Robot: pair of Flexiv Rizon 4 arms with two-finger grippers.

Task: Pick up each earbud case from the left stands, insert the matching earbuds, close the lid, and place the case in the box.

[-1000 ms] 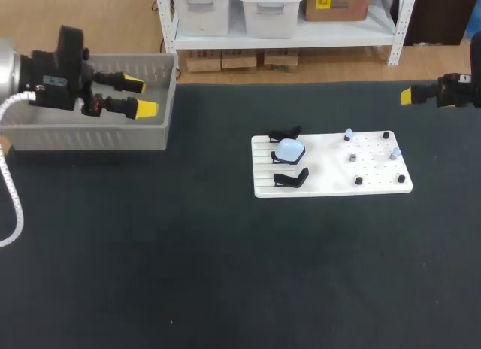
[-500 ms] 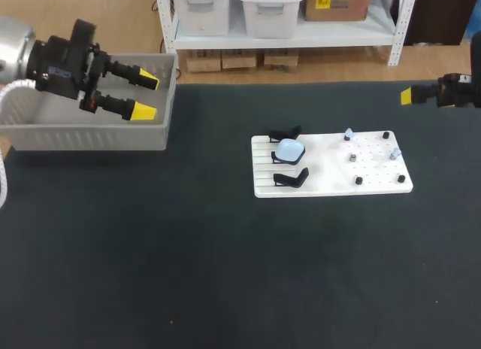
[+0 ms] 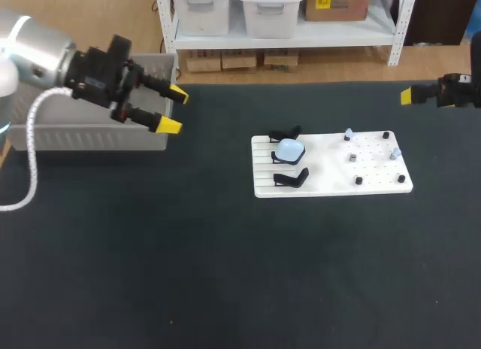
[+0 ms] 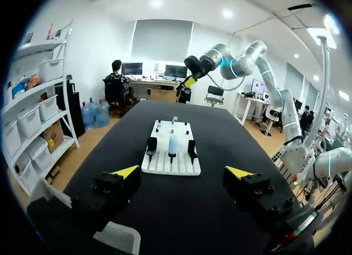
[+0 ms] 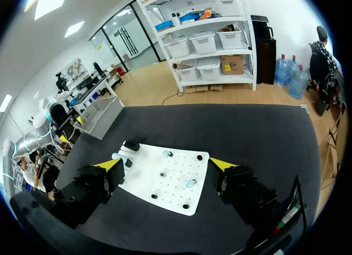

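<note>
A pale blue earbud case [image 3: 288, 149] sits on the middle stand at the left end of the white board [image 3: 376, 187]. Empty black stands [image 3: 284, 134] flank it. Two small earbuds [image 3: 349, 134] rest on pegs at the board's right part. My left gripper [image 3: 173, 110] hangs open and empty at the grey box's right end, well left of the board. In the left wrist view the gripper [image 4: 182, 172] faces the board [image 4: 181, 166] and case [image 4: 172, 145] ahead. My right gripper [image 3: 409, 95] stays open at the far right edge; its wrist view [image 5: 165, 165] looks down on the board [image 5: 144, 190] and case [image 5: 118, 155].
The grey slatted box [image 3: 45, 138] stands at the table's back left corner. Small black pegs [image 3: 358, 180] dot the board's right half. Dark tabletop [image 3: 225, 274] stretches in front of the board and between it and the box.
My left arm has swung right, from over the box to past its right end, with the fingers still open. The right arm, the case and the board have not moved.
</note>
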